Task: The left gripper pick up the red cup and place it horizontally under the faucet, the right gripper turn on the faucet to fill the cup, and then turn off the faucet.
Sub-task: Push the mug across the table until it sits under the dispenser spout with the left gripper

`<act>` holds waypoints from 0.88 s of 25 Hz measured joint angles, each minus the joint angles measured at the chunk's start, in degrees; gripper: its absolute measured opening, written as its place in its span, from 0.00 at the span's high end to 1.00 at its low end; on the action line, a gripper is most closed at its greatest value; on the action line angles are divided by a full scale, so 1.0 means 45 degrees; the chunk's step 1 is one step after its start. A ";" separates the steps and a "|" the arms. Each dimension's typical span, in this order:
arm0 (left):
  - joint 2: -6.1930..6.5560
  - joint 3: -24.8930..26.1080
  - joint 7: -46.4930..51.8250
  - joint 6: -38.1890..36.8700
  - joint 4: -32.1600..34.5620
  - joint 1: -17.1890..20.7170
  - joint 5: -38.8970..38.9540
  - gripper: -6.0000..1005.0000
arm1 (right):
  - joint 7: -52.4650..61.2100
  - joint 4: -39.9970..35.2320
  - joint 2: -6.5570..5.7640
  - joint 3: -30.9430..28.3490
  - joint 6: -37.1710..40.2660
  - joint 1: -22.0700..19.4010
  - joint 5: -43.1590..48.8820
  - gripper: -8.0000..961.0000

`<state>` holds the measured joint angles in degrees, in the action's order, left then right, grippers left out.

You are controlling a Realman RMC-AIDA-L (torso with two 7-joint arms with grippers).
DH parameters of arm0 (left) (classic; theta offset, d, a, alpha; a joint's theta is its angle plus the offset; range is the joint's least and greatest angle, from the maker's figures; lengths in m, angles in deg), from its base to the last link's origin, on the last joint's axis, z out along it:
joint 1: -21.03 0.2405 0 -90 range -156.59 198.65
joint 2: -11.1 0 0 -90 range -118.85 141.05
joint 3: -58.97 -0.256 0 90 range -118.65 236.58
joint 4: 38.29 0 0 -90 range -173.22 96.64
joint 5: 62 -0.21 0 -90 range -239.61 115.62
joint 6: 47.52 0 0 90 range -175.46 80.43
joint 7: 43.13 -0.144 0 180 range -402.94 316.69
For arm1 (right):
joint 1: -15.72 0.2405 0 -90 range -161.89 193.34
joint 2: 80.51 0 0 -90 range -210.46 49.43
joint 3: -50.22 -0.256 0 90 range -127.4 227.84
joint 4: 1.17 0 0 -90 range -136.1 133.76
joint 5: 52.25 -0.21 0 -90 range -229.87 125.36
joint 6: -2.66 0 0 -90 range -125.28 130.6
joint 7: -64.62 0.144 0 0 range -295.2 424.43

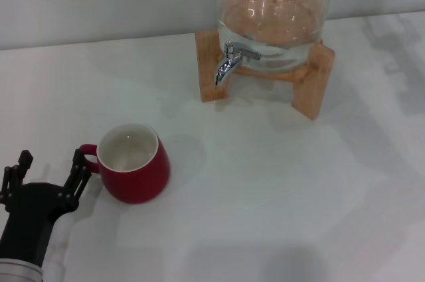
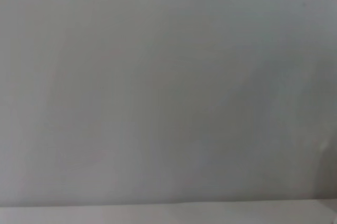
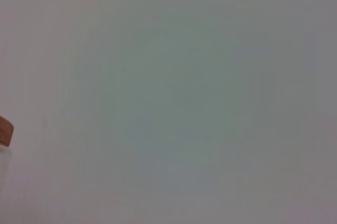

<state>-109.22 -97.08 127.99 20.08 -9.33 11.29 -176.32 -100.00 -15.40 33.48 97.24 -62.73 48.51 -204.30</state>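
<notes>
The red cup (image 1: 133,162) stands upright on the white table at the left front, off-white inside, its small handle pointing left. My left gripper (image 1: 52,168) sits just left of the cup, open, with one finger close beside the handle and nothing held. The chrome faucet (image 1: 229,61) juts from the glass jar at the back centre, spout curving down, lever pointing right. The right gripper is out of view. Both wrist views show mostly blank grey surface.
A large clear glass jar (image 1: 272,10) rests on a wooden stand (image 1: 312,79) at the back. A wood corner (image 3: 5,130) of the stand shows at the edge of the right wrist view. White table (image 1: 279,189) spreads around.
</notes>
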 joint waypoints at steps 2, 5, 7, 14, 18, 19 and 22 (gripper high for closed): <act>-0.0002 -0.0004 0.0000 -0.0044 0.0054 0.0018 0.0000 0.13 | 0.0000 0.0000 0.0000 0.0000 -0.0008 0.0000 0.0004 0.27; -0.0002 -0.0009 0.0000 -0.0084 0.0073 0.0080 0.0000 0.13 | 0.0001 0.0000 0.0000 0.0000 -0.0021 -0.0001 0.0007 0.27; -0.0002 -0.0010 0.0000 -0.0086 0.0083 0.0138 0.0000 0.13 | 0.0000 0.0000 0.0000 0.0000 -0.0030 -0.0001 0.0010 0.27; 0.0000 -0.0011 0.0000 -0.0117 0.0090 0.0288 -0.0004 0.13 | 0.0001 -0.0001 0.0000 0.0000 -0.0052 -0.0001 0.0020 0.27; 0.0014 -0.0011 0.0000 -0.0167 0.0084 0.0338 -0.0004 0.13 | 0.0000 0.0000 0.0000 0.0001 -0.0062 -0.0001 0.0020 0.27; 0.0014 -0.0011 0.0000 -0.0167 0.0084 0.0338 -0.0004 0.12 | 0.0000 0.0000 0.0000 0.0001 -0.0062 -0.0001 0.0020 0.27; 0.0019 -0.0010 0.0000 -0.0397 0.0037 0.0369 0.0009 0.12 | 0.0001 0.0000 0.0002 0.0000 -0.0076 -0.0001 0.0020 0.27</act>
<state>-109.13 -97.13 127.99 18.30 -9.16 12.96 -176.28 -100.00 -15.40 33.49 97.24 -63.07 48.51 -204.21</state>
